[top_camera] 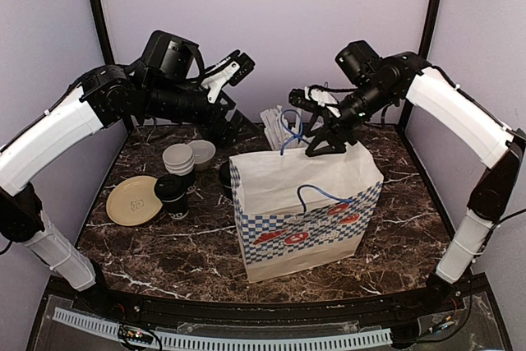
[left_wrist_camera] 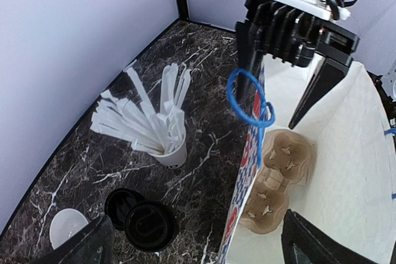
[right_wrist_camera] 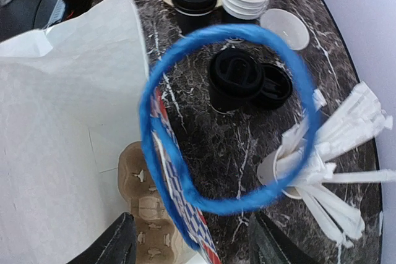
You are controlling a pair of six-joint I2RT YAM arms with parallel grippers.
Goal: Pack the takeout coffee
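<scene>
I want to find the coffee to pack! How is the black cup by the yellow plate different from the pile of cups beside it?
The black cup is one cup alone; the pile of cups is several nested together. The black cup wears a black lid, so its top looks dark; the pile of cups has no lid, so white insides show. Both stand upright on the table near the plate.

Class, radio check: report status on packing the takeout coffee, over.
Left gripper open, raised, empty. Right gripper open over far rim of bag. Takeout coffee at edge of plate, unpacked. Cup stack close beside it.
</scene>
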